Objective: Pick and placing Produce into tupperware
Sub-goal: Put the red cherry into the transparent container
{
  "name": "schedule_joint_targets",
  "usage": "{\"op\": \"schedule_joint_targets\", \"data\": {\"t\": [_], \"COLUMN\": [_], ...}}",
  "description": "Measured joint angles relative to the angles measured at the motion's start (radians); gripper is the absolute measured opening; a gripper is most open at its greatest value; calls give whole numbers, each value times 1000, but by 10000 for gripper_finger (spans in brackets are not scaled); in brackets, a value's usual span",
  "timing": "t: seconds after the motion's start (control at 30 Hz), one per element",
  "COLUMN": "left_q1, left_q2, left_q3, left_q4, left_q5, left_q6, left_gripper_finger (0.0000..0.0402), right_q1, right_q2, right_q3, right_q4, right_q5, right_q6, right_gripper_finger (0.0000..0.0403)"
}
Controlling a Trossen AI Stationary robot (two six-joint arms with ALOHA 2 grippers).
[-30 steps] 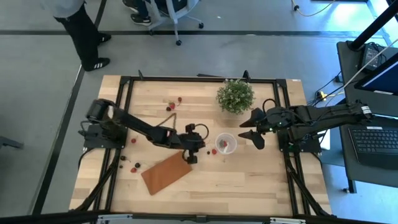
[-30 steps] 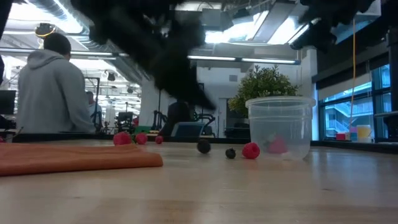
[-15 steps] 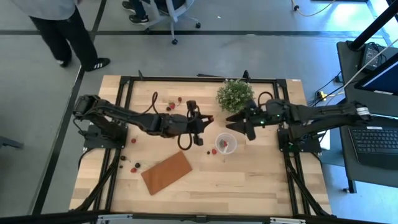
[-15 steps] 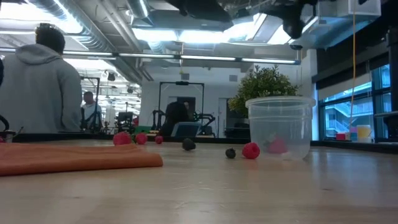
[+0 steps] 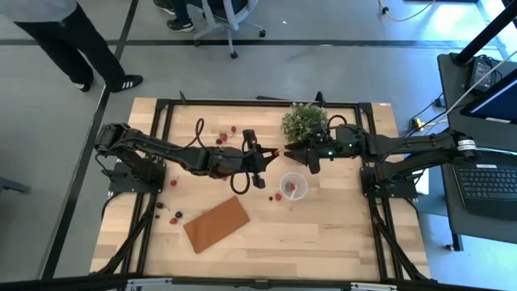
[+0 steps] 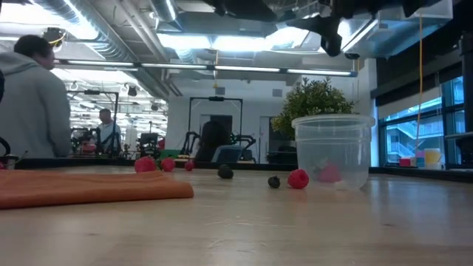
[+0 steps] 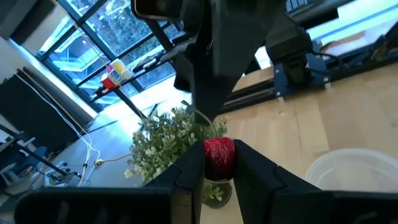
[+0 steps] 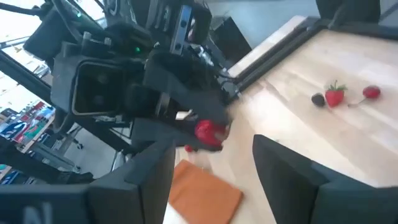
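Left hand (image 5: 272,153) raised above the pale wooden tabletop (image 5: 323,234), clamped on a small red strawberry-like piece (image 7: 219,158), fingers pinching it from both sides. Right hand (image 5: 297,153) facing it at close range, just beside the held piece, fingers apart and holding nothing. Small round clear plastic cup (image 5: 293,185) standing upright on the tabletop just below both hands, one red piece (image 6: 329,172) inside. Beside the cup, touching nothing: a loose red piece (image 6: 298,178) and one dark berry-like piece (image 6: 273,181). More red and dark pieces (image 5: 227,133) scattered farther back and near the left edge (image 5: 174,216). Flat brown rectangular cloth (image 5: 216,224) lying near the front, apart from the cup. Green bushy potted plant (image 5: 304,122) behind the right hand.
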Motion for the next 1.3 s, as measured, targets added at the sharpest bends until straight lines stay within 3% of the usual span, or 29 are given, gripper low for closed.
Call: {"op": "schedule_joint_targets", "data": {"t": [0.33,1.1,1.3], "left_q1": [-6,-5,-5], "left_q2": [0,0,0], "left_q3": [0,0,0], "left_q4": [30,28,28], "left_q5": [6,6,6], "left_q6": [0,-3,-3], "left_gripper_finger": [67,67,67], "right_q1": [-15,-15,-15], "right_q2": [34,33,33], "right_q3": [0,0,0], "right_q4": [21,71,76], "right_q5": [0,-1,-1], "right_q6": [-38,-191,-200], "right_gripper_finger": [176,12,5]}}
